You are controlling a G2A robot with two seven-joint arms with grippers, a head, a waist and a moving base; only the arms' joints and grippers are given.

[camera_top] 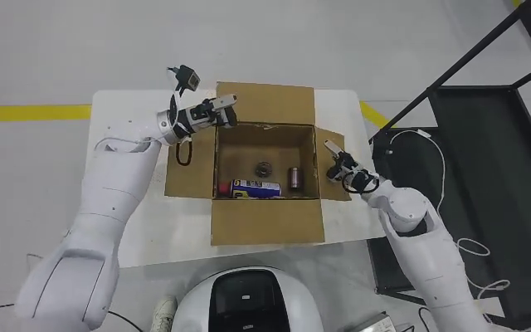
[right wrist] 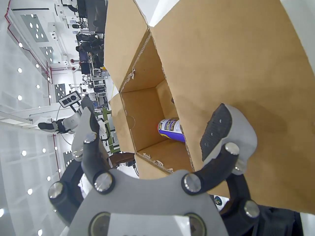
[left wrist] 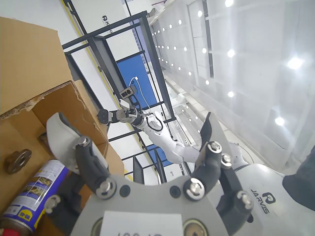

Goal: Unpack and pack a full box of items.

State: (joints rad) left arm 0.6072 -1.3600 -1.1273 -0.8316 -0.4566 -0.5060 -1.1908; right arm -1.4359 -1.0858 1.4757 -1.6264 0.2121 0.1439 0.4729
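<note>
An open cardboard box (camera_top: 265, 222) stands on the white desk (camera_top: 133, 112), with all four flaps folded outward. Inside the box, a blue and yellow spray can (camera_top: 255, 188) lies on its side along the near wall, toward the corner on the left arm's side. A round metal flange (camera_top: 264, 169) lies flat about mid-floor of the box. A short dark cylinder (camera_top: 294, 176) sits near it, closer to the wall on the right arm's side. The left gripper (camera_top: 222, 108) hovers over the box's far corner on its own side, fingers spread and holding nothing. The right gripper (camera_top: 335, 158) hangs over the box's side flap, likewise spread wide and empty. Whether a finger touches the flap cannot be told.
</note>
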